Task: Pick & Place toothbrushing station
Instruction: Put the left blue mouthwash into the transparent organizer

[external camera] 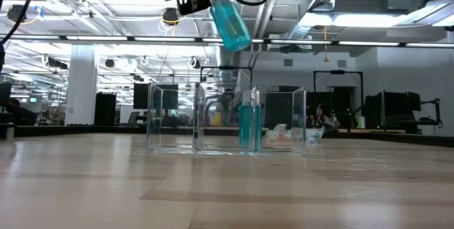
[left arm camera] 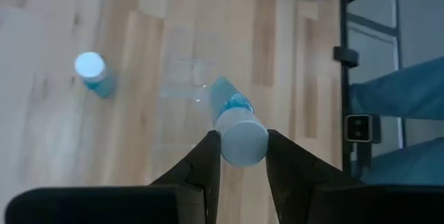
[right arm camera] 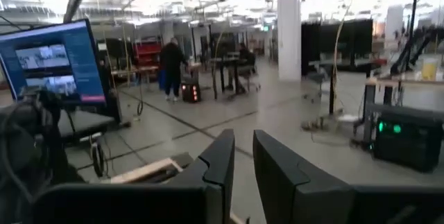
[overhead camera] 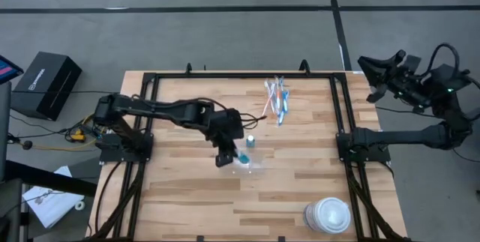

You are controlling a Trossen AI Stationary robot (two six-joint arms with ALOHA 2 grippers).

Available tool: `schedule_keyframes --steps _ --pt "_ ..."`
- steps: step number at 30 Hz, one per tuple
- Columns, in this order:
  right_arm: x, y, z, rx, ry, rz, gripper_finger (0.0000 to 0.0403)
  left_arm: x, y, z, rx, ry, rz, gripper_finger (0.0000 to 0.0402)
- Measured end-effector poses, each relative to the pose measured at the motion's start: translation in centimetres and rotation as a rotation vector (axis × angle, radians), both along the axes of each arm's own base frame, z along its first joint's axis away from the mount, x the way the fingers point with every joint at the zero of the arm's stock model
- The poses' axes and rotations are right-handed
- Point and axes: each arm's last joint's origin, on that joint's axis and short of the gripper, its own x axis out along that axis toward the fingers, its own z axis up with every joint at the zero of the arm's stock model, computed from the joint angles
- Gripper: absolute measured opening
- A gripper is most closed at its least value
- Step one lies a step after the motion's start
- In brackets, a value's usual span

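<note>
My left gripper (overhead camera: 234, 156) is over the table's middle, shut on a tiny blue-green tube (left arm camera: 232, 116), which also shows high up in the low view (external camera: 230, 22). A second tube (overhead camera: 250, 140) stands upright on its base on the table. A clear plastic holder with compartments stands on the table under the held tube, faint in the left wrist view (left arm camera: 184, 78). Several blue, white and orange toothbrushes (overhead camera: 277, 98) lie in a heap at the far side. My right gripper (right arm camera: 243, 148) is shut and empty, in motion off the table's right edge (overhead camera: 375, 77). My left gripper pinches the tube's white cap end (left arm camera: 243, 141) between its two fingers. The fingers (left arm camera: 208, 158) come from above, slanting down. The tube is lifted clear and tilted, its blue-green body (external camera: 234, 30) pointing down past the fingertips, above the holder.
A white round lidded container (overhead camera: 328, 216) stands near the table's near right corner. A black frame (overhead camera: 337, 133) runs along the table's edges. A black box (overhead camera: 46, 83) sits on the floor to the left.
</note>
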Motion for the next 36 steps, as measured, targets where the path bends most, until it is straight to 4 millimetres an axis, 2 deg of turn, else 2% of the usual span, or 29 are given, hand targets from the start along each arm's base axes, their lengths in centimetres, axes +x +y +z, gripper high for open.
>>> schedule_keyframes --steps 5,9,12,15,24,36 --pt "-2.8 0.4 -1.1 0.055 -0.017 0.005 0.0047 0.0 0.5 0.0 0.011 -0.002 0.02 0.0083" --pt "-5.3 0.8 -1.4 0.047 -0.1 0.007 0.0047 0.5 1.3 -0.8 0.018 0.027 0.022 0.0083" --pt "-6.4 0.9 -1.6 0.037 -0.127 0.007 0.0047 0.9 1.9 -1.7 -0.009 0.059 0.02 0.0083" --pt "-6.7 1.0 -1.7 0.025 -0.126 0.005 0.0047 1.3 2.0 -2.7 -0.022 0.101 0.014 0.0083" --pt "-6.8 1.0 -1.7 0.011 -0.117 0.003 0.0047 1.1 1.7 -4.0 -0.057 0.211 -0.017 0.0082" --pt "-6.8 1.0 -1.7 0.006 -0.114 0.015 0.0047 1.0 2.3 -4.0 -0.038 0.21 -0.014 0.0082"
